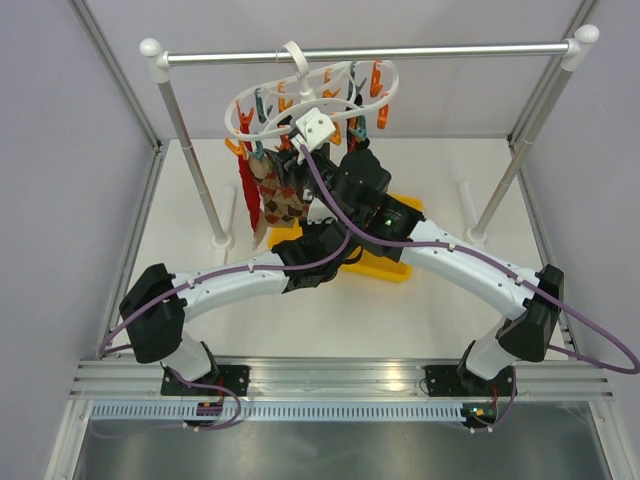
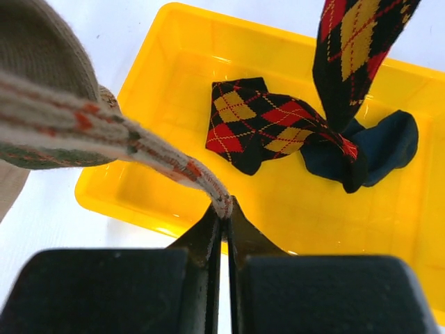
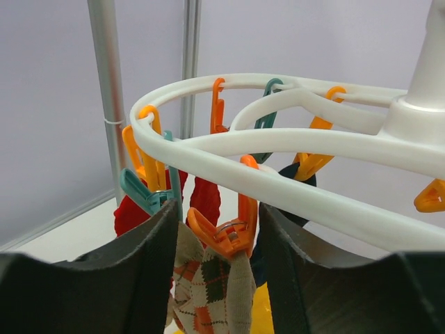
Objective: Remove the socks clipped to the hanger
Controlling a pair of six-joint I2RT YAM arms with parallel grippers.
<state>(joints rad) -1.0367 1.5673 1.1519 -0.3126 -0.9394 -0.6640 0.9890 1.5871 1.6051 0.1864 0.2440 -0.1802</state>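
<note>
A white oval hanger (image 1: 300,100) with orange and teal pegs hangs by its hook from a silver rail (image 1: 450,48) above a white table (image 1: 450,300). Several socks dangle from its left side, among them a plain red sock (image 1: 247,185). A yellow tray (image 2: 174,69) sits on the table beneath, placed to catch whatever is let go. It already holds a black, red and yellow argyle sock (image 2: 271,125) and a dark navy sock (image 2: 389,142).

Both arms reach in under the hanger. The left claw (image 2: 224,209) is pressed together, pinching the very tip of a beige argyle sock (image 2: 139,149) just above the tray. This probably steadies the fabric so it comes away cleanly once unclipped.

The right claw (image 3: 219,209) is raised to the hanger's outer ring. It is spread partway, its fingers standing either side of an orange peg (image 3: 226,236) that clamps the top of a beige argyle sock. It holds nothing. Fabric shows between the peg and one finger, so the squeeze that would open the peg looks not yet made.
</note>
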